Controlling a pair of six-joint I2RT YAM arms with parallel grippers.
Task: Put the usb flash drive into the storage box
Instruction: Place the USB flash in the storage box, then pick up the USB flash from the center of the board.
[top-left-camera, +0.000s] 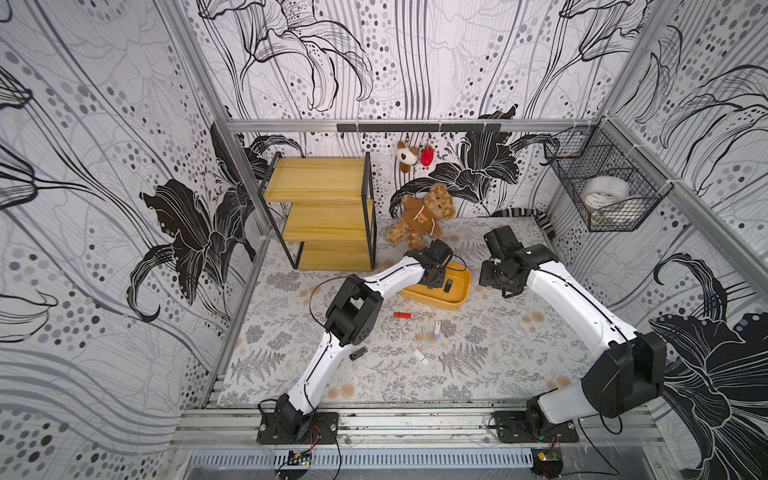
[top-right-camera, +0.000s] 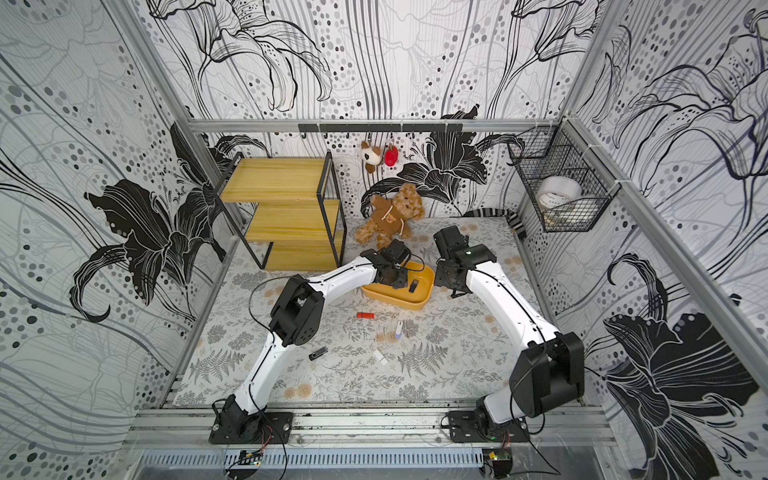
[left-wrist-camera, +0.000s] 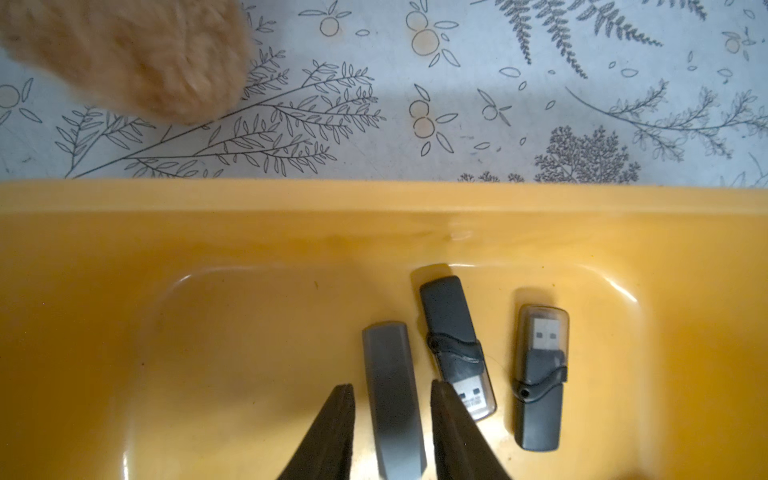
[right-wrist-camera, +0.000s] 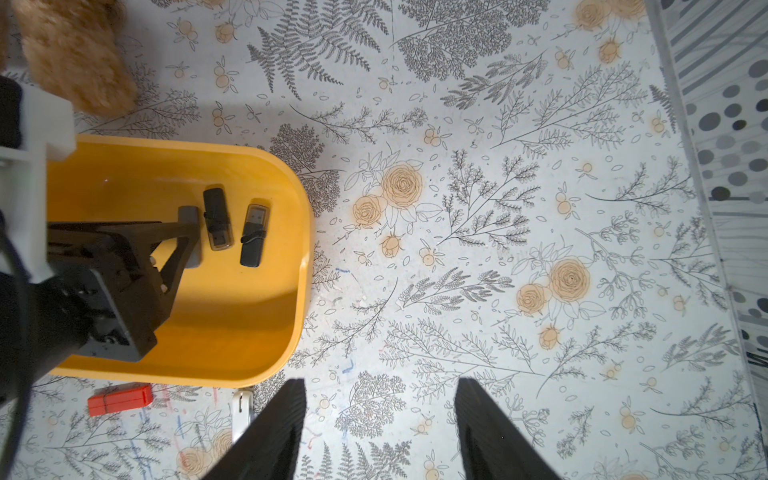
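Observation:
The yellow storage box (top-left-camera: 432, 300) (top-right-camera: 399, 301) sits mid-table, and my left gripper (left-wrist-camera: 392, 386) (top-left-camera: 436, 282) hangs inside it. Its jaws are slightly open around a grey usb flash drive (left-wrist-camera: 390, 395) lying on the box floor, with a gap on each side. Two dark drives with clear caps (left-wrist-camera: 455, 345) (left-wrist-camera: 540, 382) lie beside it. My right gripper (right-wrist-camera: 380, 382) (top-left-camera: 490, 279) hovers open over the bare mat just right of the box (right-wrist-camera: 305, 249), holding nothing.
A red drive (top-left-camera: 402, 315) (right-wrist-camera: 120, 400), a white-and-purple one (top-left-camera: 437, 330), a white one (top-left-camera: 420, 356) and a black one (top-left-camera: 358, 353) lie on the mat in front of the box. A teddy bear (top-left-camera: 422, 216), a wooden shelf rack (top-left-camera: 324, 216) and a wire basket (top-left-camera: 602, 187) stand at the back.

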